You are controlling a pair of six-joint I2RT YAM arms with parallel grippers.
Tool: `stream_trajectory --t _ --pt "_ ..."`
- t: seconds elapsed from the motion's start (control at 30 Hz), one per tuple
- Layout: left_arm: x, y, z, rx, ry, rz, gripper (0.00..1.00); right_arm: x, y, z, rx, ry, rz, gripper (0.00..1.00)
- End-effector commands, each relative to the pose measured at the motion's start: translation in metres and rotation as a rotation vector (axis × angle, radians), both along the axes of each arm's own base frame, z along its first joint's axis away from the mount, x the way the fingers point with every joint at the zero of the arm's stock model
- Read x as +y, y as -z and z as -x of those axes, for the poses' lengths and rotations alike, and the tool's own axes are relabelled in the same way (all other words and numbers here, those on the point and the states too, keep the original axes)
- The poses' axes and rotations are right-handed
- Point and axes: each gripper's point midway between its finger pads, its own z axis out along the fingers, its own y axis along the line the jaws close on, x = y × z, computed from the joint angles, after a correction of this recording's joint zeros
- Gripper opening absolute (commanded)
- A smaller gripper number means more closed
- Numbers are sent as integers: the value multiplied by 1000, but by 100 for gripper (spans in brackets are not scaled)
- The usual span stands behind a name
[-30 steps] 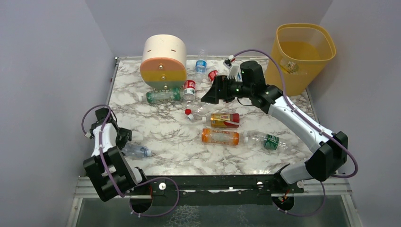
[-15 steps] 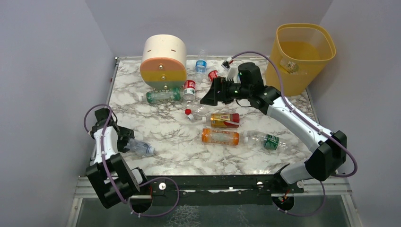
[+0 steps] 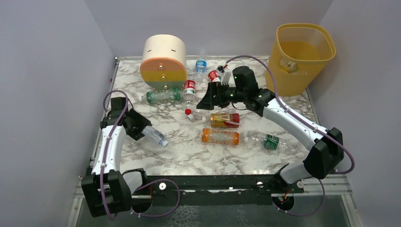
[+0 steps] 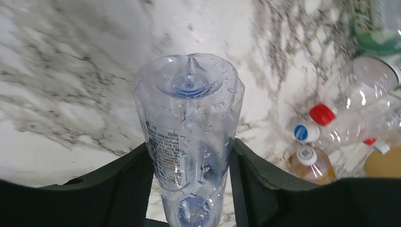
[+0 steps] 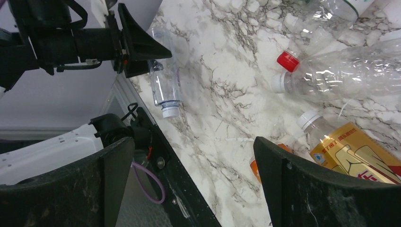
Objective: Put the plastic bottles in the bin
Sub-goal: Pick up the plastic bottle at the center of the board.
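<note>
My left gripper (image 3: 135, 127) is shut on a clear plastic bottle (image 3: 154, 136) and holds it above the table's left side. In the left wrist view the bottle (image 4: 189, 118) fills the gap between the black fingers (image 4: 127, 184), base pointing toward the camera. My right gripper (image 3: 208, 97) is open and empty, hovering over the table's middle above a red-capped clear bottle (image 3: 195, 112). Below it lie a yellow-labelled bottle (image 3: 225, 119), an orange bottle (image 3: 220, 136) and a green-labelled clear bottle (image 3: 265, 141). The yellow-orange bin (image 3: 302, 52) stands at the far right.
A cream, orange, yellow and green round drawer unit (image 3: 163, 61) stands at the back left. A green bottle (image 3: 162, 96), a red-labelled bottle (image 3: 189, 88) and a blue-labelled bottle (image 3: 201, 65) lie around it. Grey walls close in on three sides.
My left arm has lifted the clear bottle from the near left of the table and carried it away and to the right. My right gripper has shifted slightly left and lower.
</note>
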Motion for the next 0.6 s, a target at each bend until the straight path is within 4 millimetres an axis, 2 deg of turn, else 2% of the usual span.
stream_trajectory --t 0.0,0.2,0.43,0.57 --pt "-36 -36 -25 -103 85 56 57 11 12 15 15 -83 -9 100" --pt "-72 -60 -36 -154 146 88 57 24 30 34 17 -157 18 100" --pt "-118 -76 -38 -184 234 111 57 62 45 62 -21 -243 43 96" --pt "-139 -80 -34 -192 276 120 57 77 55 68 -37 -261 61 94"
